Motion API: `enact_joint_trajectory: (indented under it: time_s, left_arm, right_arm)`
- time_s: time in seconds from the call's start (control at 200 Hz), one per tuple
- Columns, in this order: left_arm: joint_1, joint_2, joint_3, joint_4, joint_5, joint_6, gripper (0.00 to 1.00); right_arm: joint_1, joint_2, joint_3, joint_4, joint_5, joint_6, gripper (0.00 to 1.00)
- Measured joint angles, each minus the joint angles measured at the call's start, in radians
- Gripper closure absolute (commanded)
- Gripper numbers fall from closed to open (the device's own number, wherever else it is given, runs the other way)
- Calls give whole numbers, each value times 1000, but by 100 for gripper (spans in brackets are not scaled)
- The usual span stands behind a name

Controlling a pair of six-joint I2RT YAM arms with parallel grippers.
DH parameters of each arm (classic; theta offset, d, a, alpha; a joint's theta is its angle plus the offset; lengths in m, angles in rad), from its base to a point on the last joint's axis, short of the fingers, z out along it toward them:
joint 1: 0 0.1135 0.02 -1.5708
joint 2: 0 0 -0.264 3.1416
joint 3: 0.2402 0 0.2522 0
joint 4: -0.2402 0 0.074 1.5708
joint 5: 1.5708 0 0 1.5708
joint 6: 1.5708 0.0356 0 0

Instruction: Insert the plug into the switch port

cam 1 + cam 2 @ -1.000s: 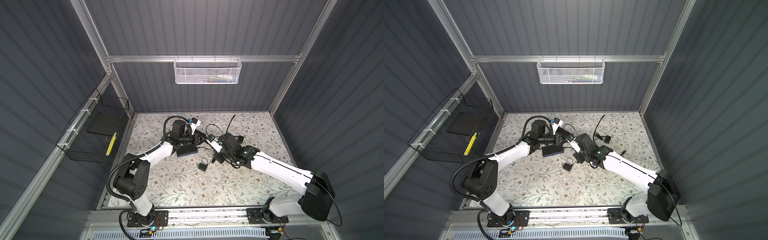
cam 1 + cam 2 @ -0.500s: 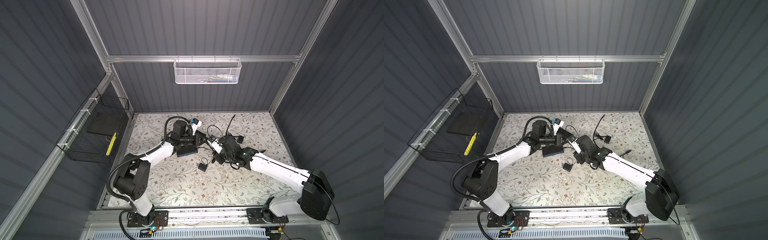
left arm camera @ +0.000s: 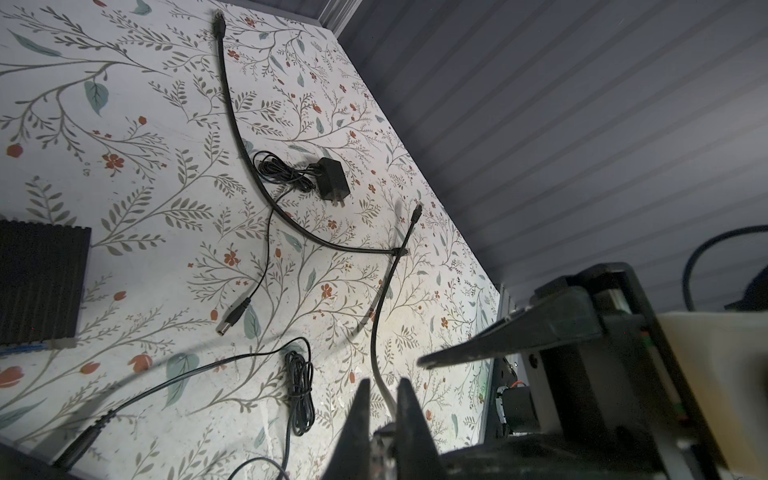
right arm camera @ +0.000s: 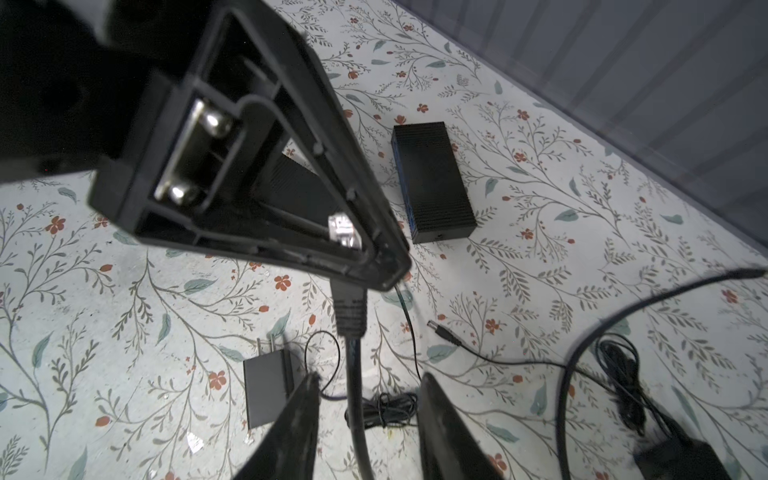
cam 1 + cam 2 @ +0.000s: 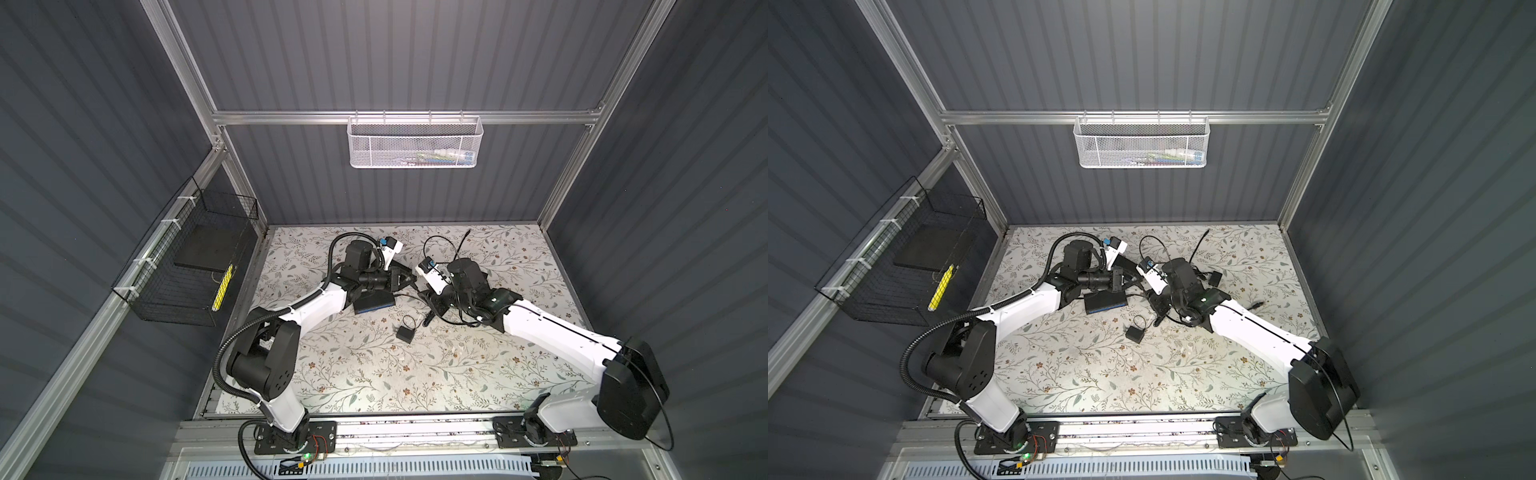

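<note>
My left gripper is shut on the plug, a clear connector that shows between its fingers in the right wrist view. The plug's black cable runs down through the gap of my right gripper, which stands open and apart from it. In the left wrist view the cable leaves the left gripper between its tips. The switch, a flat black box with a blue long side, lies on the mat just below the left gripper. Its port is too small to make out.
A black power adapter lies in front of both grippers. Thin cords, a coiled bundle and a barrel connector lie scattered over the floral mat. A second adapter sits further right. Both grippers stand close together.
My right gripper has opened and let go of the cable, staying around it. The left gripper keeps its hold on the plug and has barely moved.
</note>
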Motion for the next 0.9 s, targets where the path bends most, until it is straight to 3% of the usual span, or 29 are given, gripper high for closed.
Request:
enact_joint_trajectory:
  time_s: [0.43,0.901]
  left_arm:
    - [2,-3,0,-8,0,11,88]
    - [2,-3,0,-14,-1,12,88]
  right_arm:
    - [0,89,81,27,-44,-33,77]
    - [0,108,92,24,-45,-33,71]
